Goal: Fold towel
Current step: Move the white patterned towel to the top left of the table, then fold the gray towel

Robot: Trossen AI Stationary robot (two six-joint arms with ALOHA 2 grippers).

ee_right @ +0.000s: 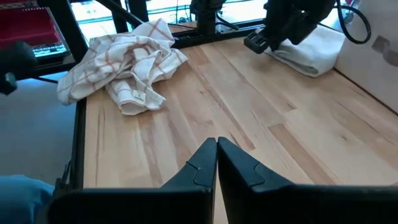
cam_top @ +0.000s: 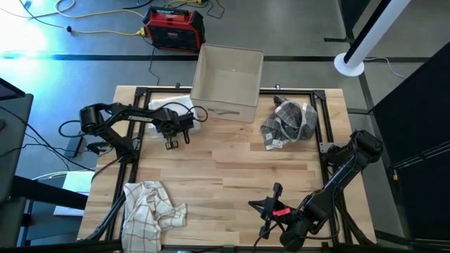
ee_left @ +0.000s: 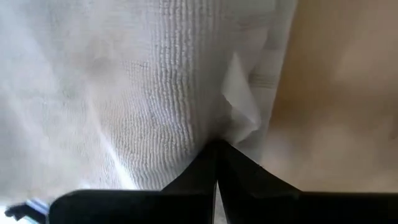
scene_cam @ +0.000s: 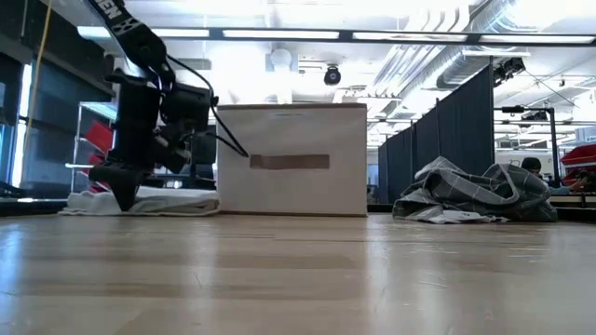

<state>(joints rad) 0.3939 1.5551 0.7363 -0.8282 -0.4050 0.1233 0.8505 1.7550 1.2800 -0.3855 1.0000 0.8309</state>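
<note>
Seen from above: a wooden bench with two dark arms, three cloths and a box.

Left gripper at the far-left, just beside a white towel lying folded flat against the left side of a beige box. Fingers together at the tips, pressed against the towel's ribbed cloth in the left wrist view; whether any fabric is pinched between them cannot be told. Towel directly in front of those fingers, a little farther back on the bench, its long axis running left to right along the far edge.

Right gripper parked near the front edge, right of centre, well apart from the white towel; fingers closed on nothing, pointing across bare wood.

Left arm clearly nearer the white towel (probably the one to work it).

Other cloths: a crumpled white one with reddish checks at the near-left corner, a crumpled grey plaid one at the far-right beside the box. Both unfolded.

Hard to make out: how many layers the white towel has, and its far edge, partly covered by the left arm from above. From bench height, only a low white strip visible behind the gripper.
</note>
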